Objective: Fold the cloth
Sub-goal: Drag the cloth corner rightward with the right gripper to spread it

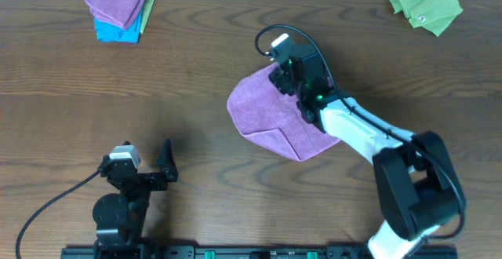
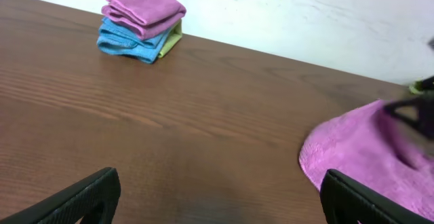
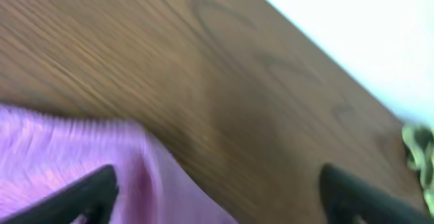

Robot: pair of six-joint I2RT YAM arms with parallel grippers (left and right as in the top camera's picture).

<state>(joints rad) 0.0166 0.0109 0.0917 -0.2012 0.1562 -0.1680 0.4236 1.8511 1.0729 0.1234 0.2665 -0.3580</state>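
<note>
The lilac cloth (image 1: 271, 118) lies in the middle of the brown table, partly doubled over, with a fold line near its front corner. My right gripper (image 1: 287, 74) hovers over the cloth's far right edge. In the right wrist view its fingers stand wide apart and open (image 3: 217, 183); the cloth (image 3: 61, 156) lies under the left finger (image 3: 95, 187), and bare wood under the right one. My left gripper (image 1: 145, 155) rests near the front left, open (image 2: 217, 187), with only table between its fingers. The cloth's edge (image 2: 359, 149) shows at that view's right.
A stack of folded cloths (image 1: 119, 8), purple on blue and green, sits at the far left corner and also shows in the left wrist view (image 2: 141, 19). A crumpled lime-green cloth (image 1: 425, 8) lies at the far right. The right arm's white link (image 1: 361, 133) crosses the table.
</note>
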